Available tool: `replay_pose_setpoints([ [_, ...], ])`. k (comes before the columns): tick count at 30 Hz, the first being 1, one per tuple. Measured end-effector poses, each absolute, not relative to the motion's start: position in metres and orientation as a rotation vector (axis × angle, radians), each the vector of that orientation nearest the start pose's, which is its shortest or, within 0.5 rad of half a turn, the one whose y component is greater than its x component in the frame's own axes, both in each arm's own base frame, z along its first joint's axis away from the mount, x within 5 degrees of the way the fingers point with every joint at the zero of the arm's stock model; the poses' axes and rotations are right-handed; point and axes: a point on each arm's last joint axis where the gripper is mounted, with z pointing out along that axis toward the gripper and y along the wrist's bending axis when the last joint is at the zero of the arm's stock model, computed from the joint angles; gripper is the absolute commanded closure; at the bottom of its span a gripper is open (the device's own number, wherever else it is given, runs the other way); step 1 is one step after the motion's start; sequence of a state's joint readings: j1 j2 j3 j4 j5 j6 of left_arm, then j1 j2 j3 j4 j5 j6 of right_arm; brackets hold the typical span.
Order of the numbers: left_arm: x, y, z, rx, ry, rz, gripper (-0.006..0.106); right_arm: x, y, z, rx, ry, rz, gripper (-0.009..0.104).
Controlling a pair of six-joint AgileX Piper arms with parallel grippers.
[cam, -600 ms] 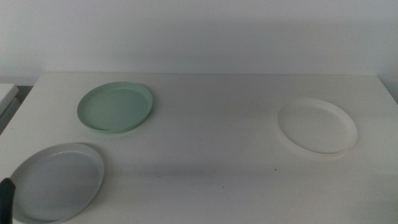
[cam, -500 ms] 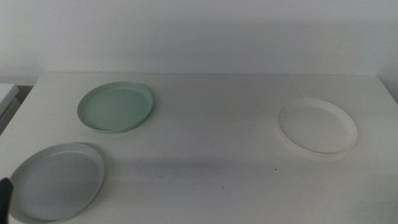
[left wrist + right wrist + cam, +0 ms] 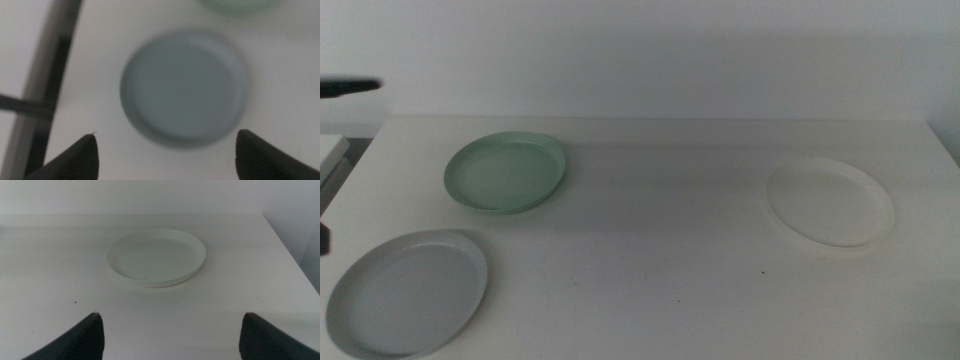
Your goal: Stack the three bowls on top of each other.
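Three bowls lie apart on the white table. The mint green bowl (image 3: pixel 505 172) is at the back left, the grey bowl (image 3: pixel 408 292) at the front left, and the white bowl (image 3: pixel 830 200) at the right. My left gripper (image 3: pixel 166 134) hangs open high above the grey bowl (image 3: pixel 185 90), whose blurred shape lies between and beyond the jaws. A sliver of the green bowl (image 3: pixel 235 4) shows past it. My right gripper (image 3: pixel 171 315) stands open, well above the table and short of the white bowl (image 3: pixel 156 257). Neither gripper holds anything.
The table's left edge (image 3: pixel 60 75) runs close beside the grey bowl, with a dark gap beyond it. A dark part of the left arm (image 3: pixel 348 88) pokes in at the upper left. The table's right edge (image 3: pixel 290 255) lies past the white bowl.
The dark gripper tip at the middle view's bottom left corner has gone. A dark part of the left arm now shows higher up at the left edge. The bowls have not moved.
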State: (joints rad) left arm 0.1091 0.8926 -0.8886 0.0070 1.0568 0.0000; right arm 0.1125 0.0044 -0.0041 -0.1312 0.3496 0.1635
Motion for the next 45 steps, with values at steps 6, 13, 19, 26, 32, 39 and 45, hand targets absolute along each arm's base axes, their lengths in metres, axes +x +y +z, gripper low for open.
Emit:
replay_pose_setpoints([
  [6, 0.197, 0.025, 0.315, -0.136, 2.785, 0.051, 0.007, 0.054, 0.002, 0.183, -0.035, 1.831, 0.066, 0.016],
  [13, 0.224, 0.066, 0.285, -0.160, 2.853, -0.002, 0.007, 0.054, 0.002, 0.183, -0.035, 1.831, 0.066, 0.016],
  [19, 0.253, 0.089, 0.244, -0.212, 2.891, -0.087, 0.009, 0.054, 0.002, 0.183, -0.035, 1.831, 0.066, 0.016],
  [26, 0.284, 0.099, 0.191, -0.231, 2.917, -0.166, 0.020, 0.054, 0.002, 0.183, -0.035, 1.831, 0.066, 0.016],
  [32, 0.293, 0.102, 0.157, -0.254, 2.972, -0.204, 0.034, 0.054, 0.002, 0.183, -0.035, 1.831, 0.066, 0.016],
  [39, 0.297, 0.103, 0.146, -0.278, 2.987, -0.234, 0.074, 0.054, 0.002, 0.183, -0.035, 1.831, 0.066, 0.016],
  [45, 0.291, 0.099, 0.147, -0.282, 3.044, -0.295, 0.102, 0.054, 0.002, 0.183, -0.035, 1.831, 0.066, 0.016],
])
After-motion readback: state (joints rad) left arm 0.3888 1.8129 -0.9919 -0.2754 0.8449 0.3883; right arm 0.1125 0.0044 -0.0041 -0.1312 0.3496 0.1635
